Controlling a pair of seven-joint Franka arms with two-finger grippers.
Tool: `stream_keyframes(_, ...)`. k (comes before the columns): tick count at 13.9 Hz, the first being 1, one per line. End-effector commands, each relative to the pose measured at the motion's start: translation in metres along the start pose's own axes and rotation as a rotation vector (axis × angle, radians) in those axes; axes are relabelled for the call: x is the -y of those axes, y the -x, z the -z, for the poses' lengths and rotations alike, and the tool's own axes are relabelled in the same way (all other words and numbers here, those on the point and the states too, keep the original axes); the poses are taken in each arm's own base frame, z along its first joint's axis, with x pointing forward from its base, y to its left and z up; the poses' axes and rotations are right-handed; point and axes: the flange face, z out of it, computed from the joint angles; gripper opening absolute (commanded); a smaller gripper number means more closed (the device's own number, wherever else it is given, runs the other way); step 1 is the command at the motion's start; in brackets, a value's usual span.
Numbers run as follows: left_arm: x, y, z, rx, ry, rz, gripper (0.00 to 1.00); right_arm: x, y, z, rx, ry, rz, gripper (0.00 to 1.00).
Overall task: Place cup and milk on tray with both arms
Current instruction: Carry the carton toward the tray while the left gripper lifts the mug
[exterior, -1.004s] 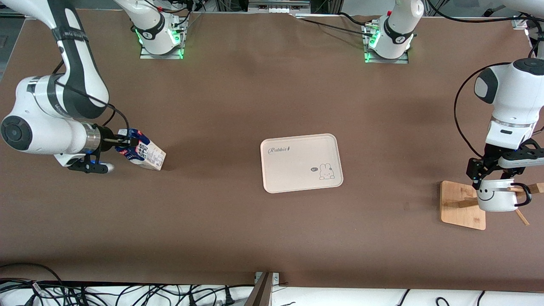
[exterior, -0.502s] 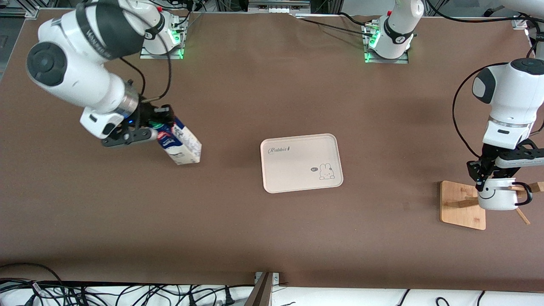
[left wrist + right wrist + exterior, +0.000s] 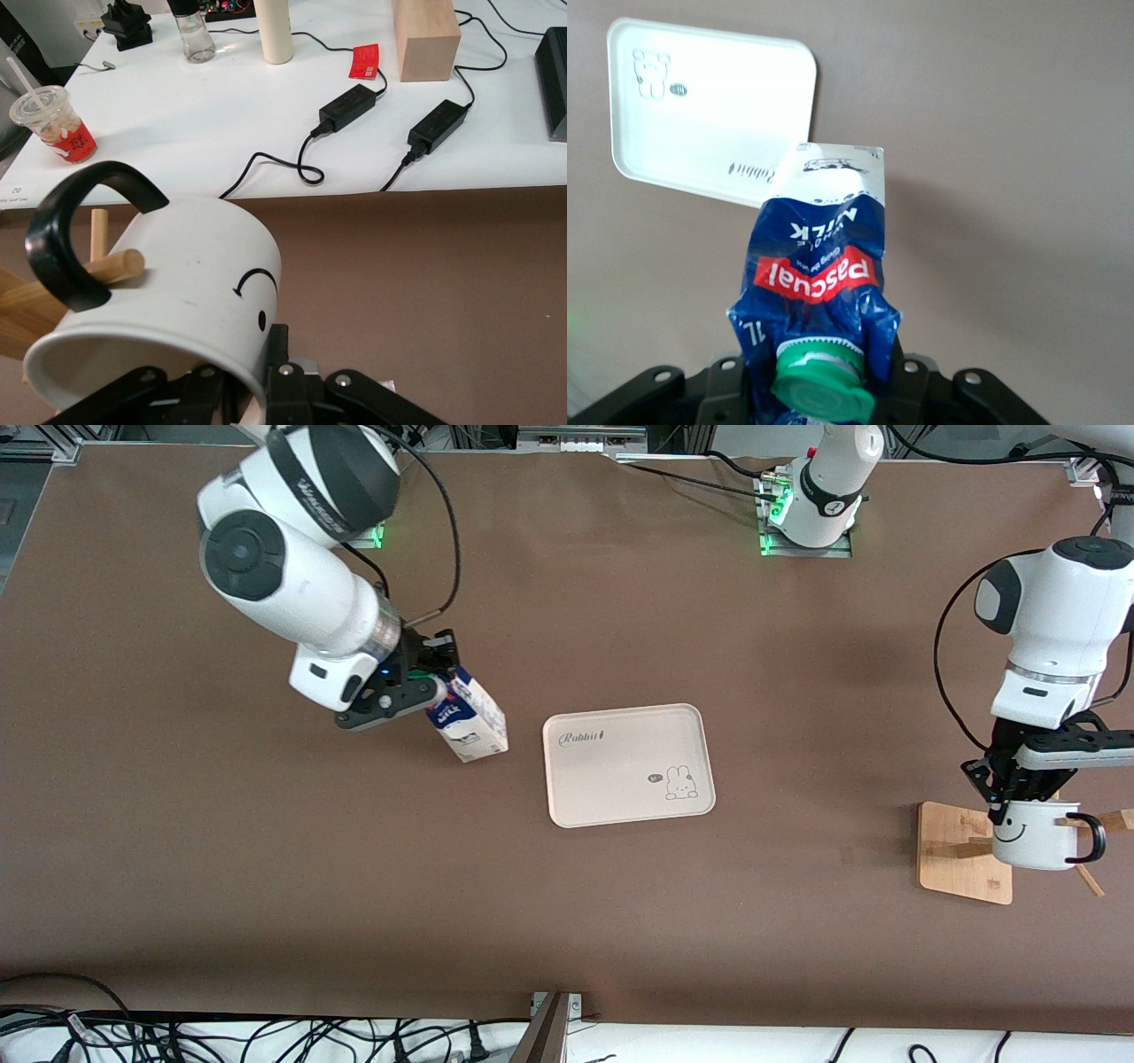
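Brown table [image 3: 567,912]: 1 tray [image 3: 620,815] (bare); right end effector [image 3: 423,684] grips 1 milk [image 3: 469,726], left end effector [image 3: 1019,793] 1 cup [image 3: 1032,841].

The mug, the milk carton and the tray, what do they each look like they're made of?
The mug: likely glazed ceramic or enamel, smooth white with a black handle. The milk carton: printed coated paperboard, creased at its gable, with a green plastic-looking cap. The tray: cream, matte, probably moulded plastic, with rounded corners and a raised rim.
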Motion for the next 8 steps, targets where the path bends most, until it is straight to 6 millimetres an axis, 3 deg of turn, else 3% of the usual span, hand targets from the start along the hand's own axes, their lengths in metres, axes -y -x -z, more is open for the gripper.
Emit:
stream_keyframes(1, -0.017, -0.01, 0.018, -0.025, 0.013, -0.032, 0.0, 0.03, -0.012, -0.015, 0.061, 0.091, 0.021, 0.5)
stream_keyframes(2, -0.023, -0.01, 0.018, -0.023, 0.021, -0.039, 0.0, 0.045, -0.013, -0.02, 0.054, 0.127, 0.054, 0.5)
stream_keyframes(5, -0.067, -0.012, 0.025, -0.018, 0.075, -0.059, 0.0, 0.069, -0.025, -0.03, 0.043, 0.108, 0.082, 0.5)
stream_keyframes(8, -0.115, -0.01, 0.038, 0.142, 0.089, -0.114, 0.0, 0.088, -0.032, -0.025, 0.013, 0.083, 0.083, 0.5)
